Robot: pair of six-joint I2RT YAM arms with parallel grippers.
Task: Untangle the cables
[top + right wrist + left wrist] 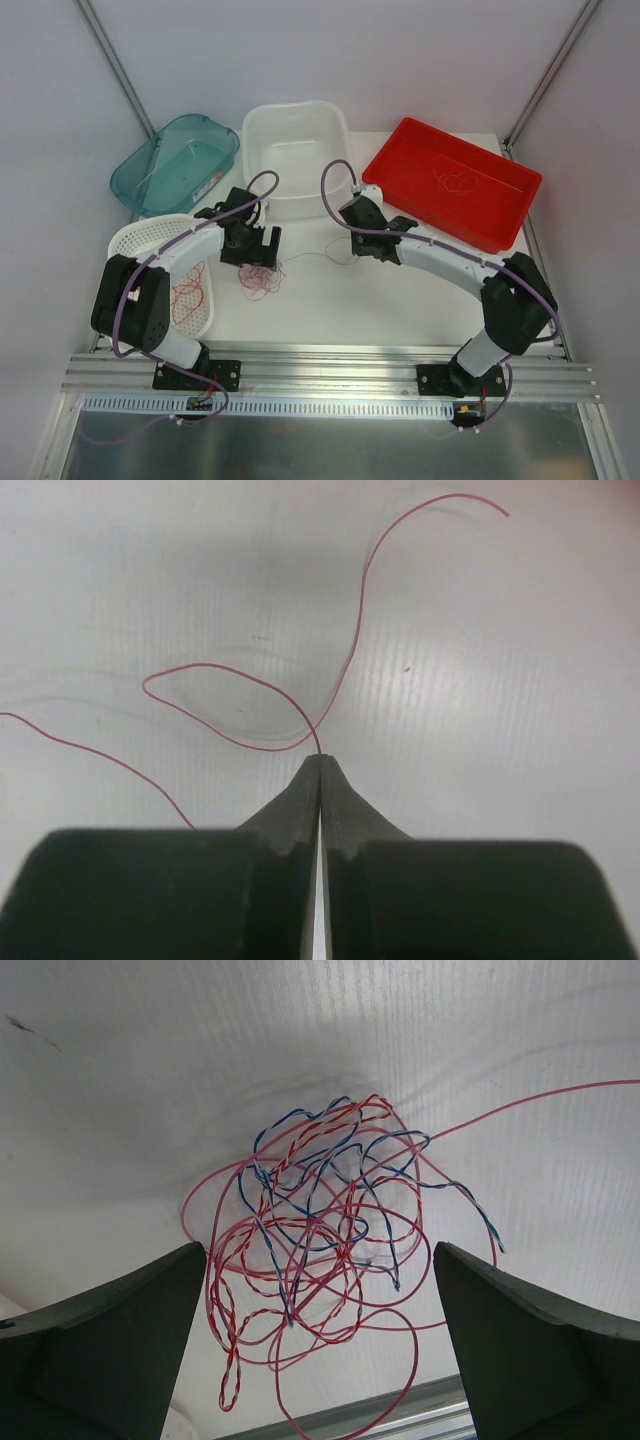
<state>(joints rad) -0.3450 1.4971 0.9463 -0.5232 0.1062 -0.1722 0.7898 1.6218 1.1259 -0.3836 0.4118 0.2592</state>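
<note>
One cable tangle (310, 1230), three tubs (295, 160), one basket (125, 240)

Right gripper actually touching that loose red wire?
Touching. Right wrist view: the right gripper has its closed tips pinching the red wire where the loop runs between them.

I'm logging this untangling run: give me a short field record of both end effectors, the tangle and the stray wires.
left end effector: open, poised over the tangle
right end effector: shut on one red strand
tangle: red and blue twisted wires, heaped on the table
red tray: one thin wire loop inside
white basket: several red wires inside
</note>
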